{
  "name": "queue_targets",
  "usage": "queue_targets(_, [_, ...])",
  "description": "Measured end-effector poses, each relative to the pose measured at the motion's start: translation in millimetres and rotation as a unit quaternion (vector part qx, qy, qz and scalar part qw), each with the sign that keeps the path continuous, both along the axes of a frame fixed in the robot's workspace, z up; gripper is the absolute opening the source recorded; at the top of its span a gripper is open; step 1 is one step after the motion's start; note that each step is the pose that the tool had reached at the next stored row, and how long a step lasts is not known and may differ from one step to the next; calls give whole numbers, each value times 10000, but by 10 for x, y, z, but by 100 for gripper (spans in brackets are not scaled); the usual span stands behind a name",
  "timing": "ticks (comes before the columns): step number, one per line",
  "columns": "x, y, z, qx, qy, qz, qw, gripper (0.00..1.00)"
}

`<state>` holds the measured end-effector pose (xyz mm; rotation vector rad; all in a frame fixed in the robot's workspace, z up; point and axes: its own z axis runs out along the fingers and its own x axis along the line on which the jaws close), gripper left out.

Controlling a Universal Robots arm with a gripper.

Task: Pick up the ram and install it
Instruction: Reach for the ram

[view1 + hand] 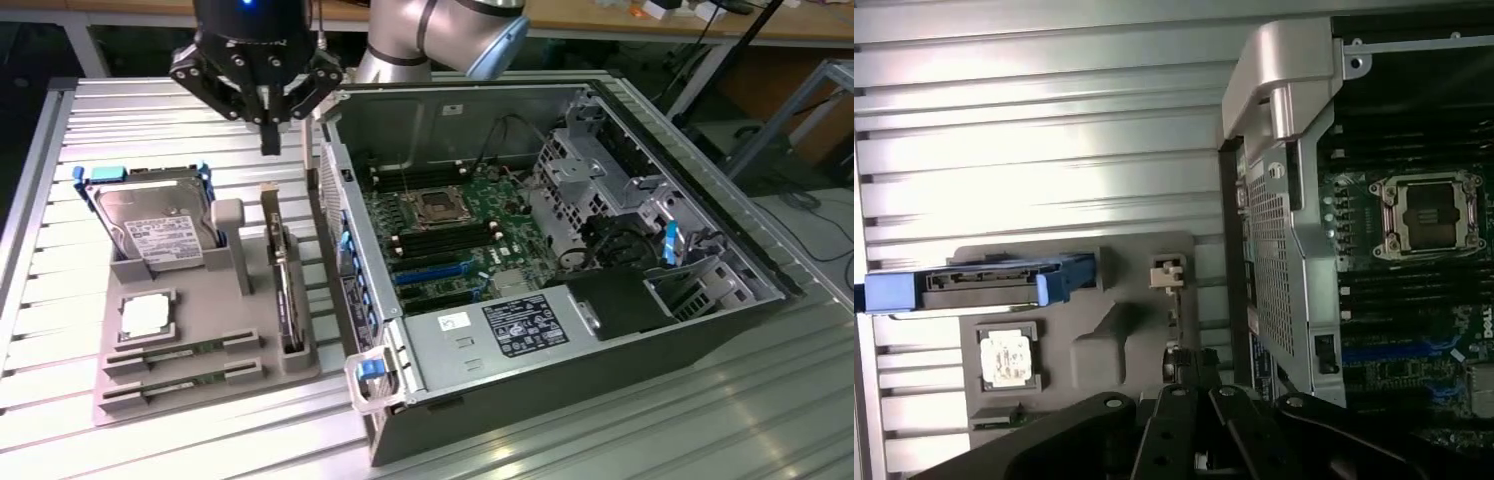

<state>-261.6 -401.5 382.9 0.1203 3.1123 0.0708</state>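
Observation:
Two ram sticks lie in slots at the front of the grey holder tray (pixel 200 300): one ram (pixel 180 349) and a second alike (pixel 180 381) just below it. My gripper (pixel 271 140) hangs high above the far end of the tray, beside the open computer case (pixel 561 260), well away from both sticks. Its fingers are shut together with nothing between them. In the wrist view the gripper (pixel 1189 395) hovers over the tray's edge (pixel 1144 330) near the case wall. The motherboard's memory slots (pixel 430 242) sit above and below the processor socket (pixel 434 207).
On the tray stand a hard drive in a blue caddy (pixel 154 225), a silver processor chip (pixel 144 317) and an upright dark expansion card (pixel 283 290). The case wall (pixel 334 230) rises right next to the tray. A slatted metal table (pixel 80 120) lies under everything.

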Motion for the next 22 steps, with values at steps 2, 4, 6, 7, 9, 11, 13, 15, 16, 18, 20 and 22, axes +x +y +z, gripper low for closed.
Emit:
queue_targets(2, [-124, -22, -19, 2, 1, -1, 10000, 11])
queue_targets(4, [-264, -34, -24, 7, 1, 0, 10000, 11])
queue_targets(6, [-390, -35, -17, 7, 1, -1, 10000, 11])
queue_targets(7, [-445, -39, -17, 8, 0, -1, 10000, 11])
queue_targets(9, [-589, -62, -17, 13, 0, 0, 10000, 11])
queue_targets(11, [-697, -72, -14, 14, 1, -1, 10000, 11])
queue_targets(13, [-762, -75, -11, 15, 0, 0, 10000, 11])
queue_targets(15, [-777, -75, -11, 15, 1, 0, 10000, 11])
queue_targets(16, [-777, -75, -11, 15, 1, 0, 10000, 11])
queue_targets(18, [-777, -75, -11, 15, 1, 0, 10000, 11])
queue_targets(20, [-777, -75, -11, 15, 1, 0, 10000, 11])
queue_targets(22, [-777, -74, -10, 14, 1, 0, 10000, 11])
